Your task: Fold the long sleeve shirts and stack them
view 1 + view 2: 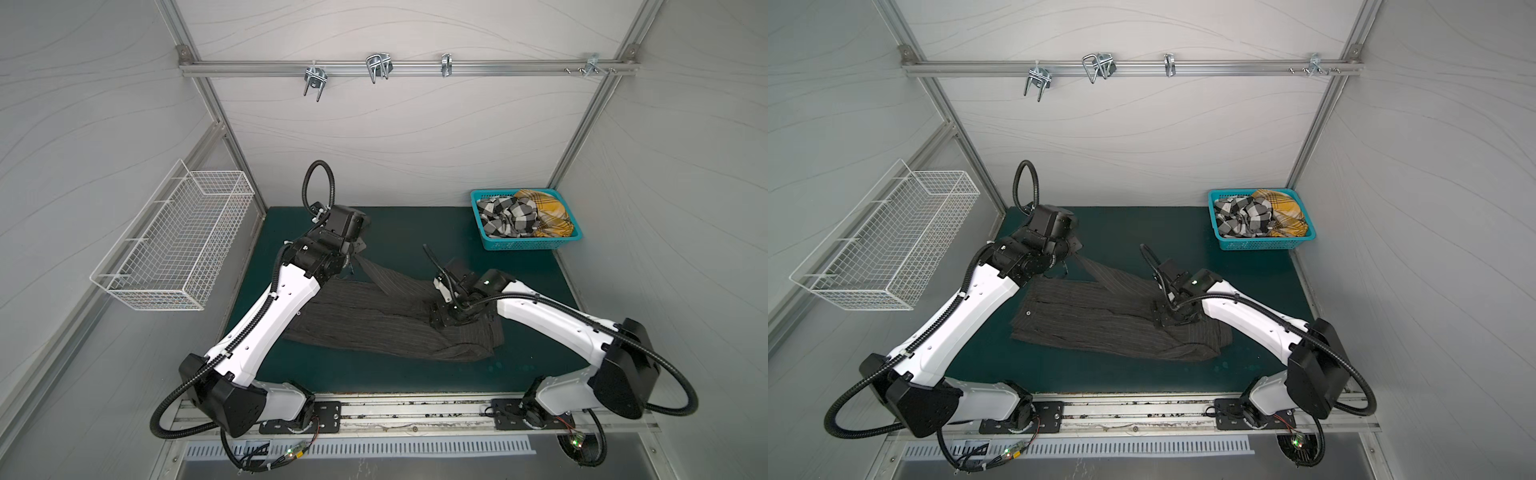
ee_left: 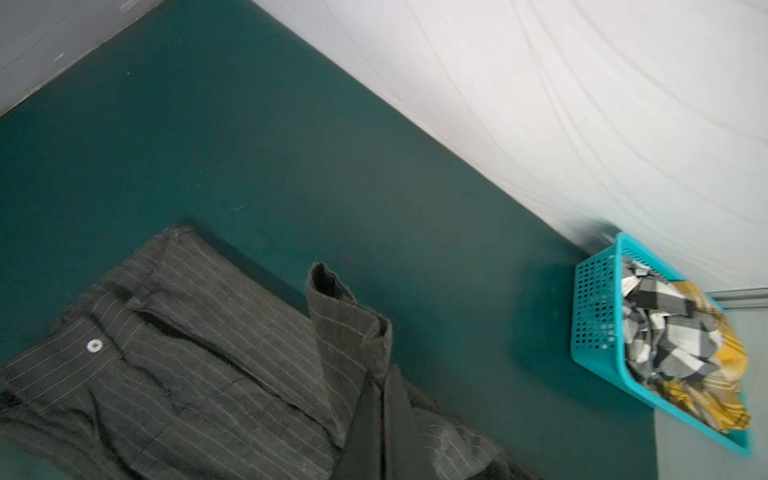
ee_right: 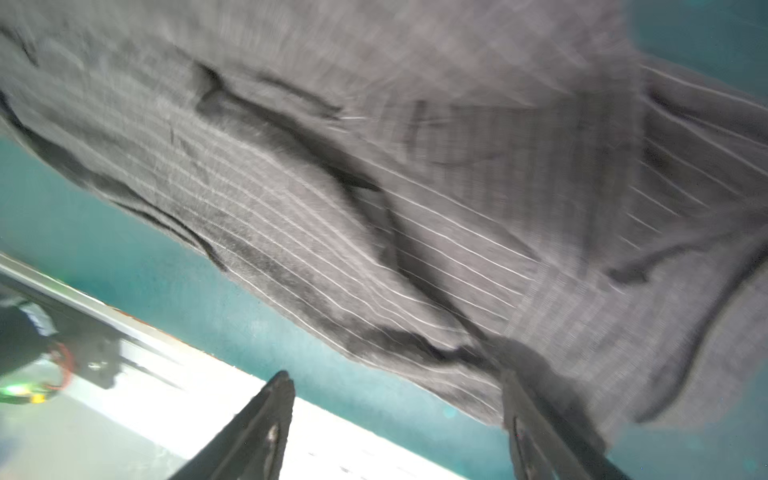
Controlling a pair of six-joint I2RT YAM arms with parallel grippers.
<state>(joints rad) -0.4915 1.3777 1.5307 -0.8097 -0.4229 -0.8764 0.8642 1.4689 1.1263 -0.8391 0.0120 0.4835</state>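
Lying across the middle of the green mat [image 1: 407, 374], the dark pinstriped shirt [image 1: 374, 320] is spread mostly flat with a button facing up, its long edge roughly parallel to the mat's front edge. One sleeve [image 1: 374, 270] rises off the body in a taut band toward the back left. There the left gripper [image 1: 358, 246] is pressed together on the sleeve's end, though the wrist hides its fingers in both top views. The left wrist view shows the cuff [image 2: 345, 316] lifted clear of the mat.

At the shirt's right end the cloth bunches in soft folds. The right gripper [image 3: 399, 399] hangs low over it with jaws spread wide, one finger [image 3: 523, 415] at the rumpled hem and the other over bare mat.

A strip of bare mat runs between the shirt's near edge and the mat's front edge. A wider bare stretch lies behind the shirt, between the raised sleeve and the teal basket [image 1: 523, 245] in the back right corner. That basket holds a black-and-white check shirt [image 1: 505, 218] and a yellow plaid shirt [image 1: 548, 212] in a heap, well apart from the pinstriped one.

A white wire basket [image 1: 174, 249] hangs on the left wall, off the mat
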